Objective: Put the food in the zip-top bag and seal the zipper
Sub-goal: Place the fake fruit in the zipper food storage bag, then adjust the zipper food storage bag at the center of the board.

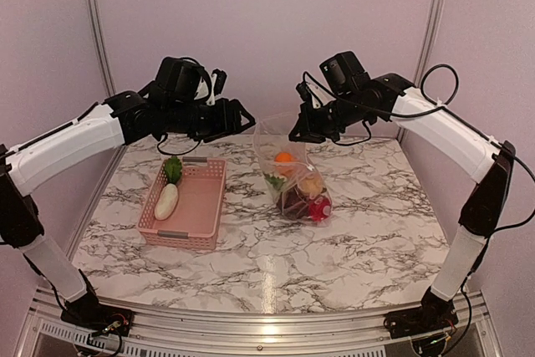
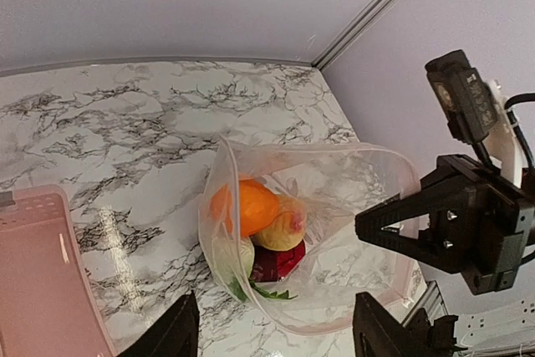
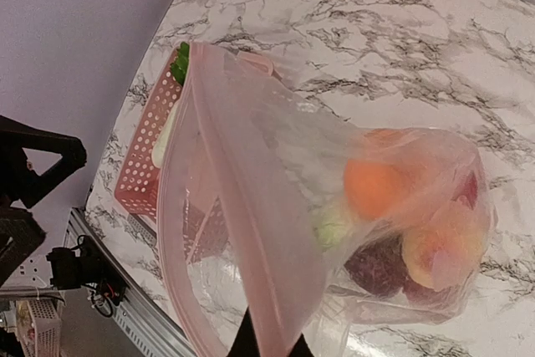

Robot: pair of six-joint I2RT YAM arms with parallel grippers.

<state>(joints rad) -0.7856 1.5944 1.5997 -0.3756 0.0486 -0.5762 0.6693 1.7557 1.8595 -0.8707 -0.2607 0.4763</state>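
- The pink basket (image 1: 214,206) sits on the left half of the marble desk (image 1: 359,240); every place below is given from it.
- One white radish (image 1: 166,201) lies inside the basket along its left wall, with its green leaves toward the basket's far end.
- The zip-top bag (image 1: 284,141) stands to the right of the basket, apart from it. Its bottom rests on the desk and its mouth is lifted up.
- Inside the bag, right of the basket, are an orange (image 1: 285,157), a yellow fruit (image 1: 311,183), a dark brown piece (image 1: 294,201) and a red piece (image 1: 318,209), packed together at the bottom.
- The right end effector (image 1: 299,133), above and to the right of the basket's far end, is clenched on the bag's upper edge and holds it up.
- The zipper (image 3: 226,198) is unsealed; the left wrist view shows the mouth gaping wide.
- The left end effector (image 1: 244,121) hangs above the basket's far right corner, close to the bag's mouth. Its fingers are spread with nothing between them.
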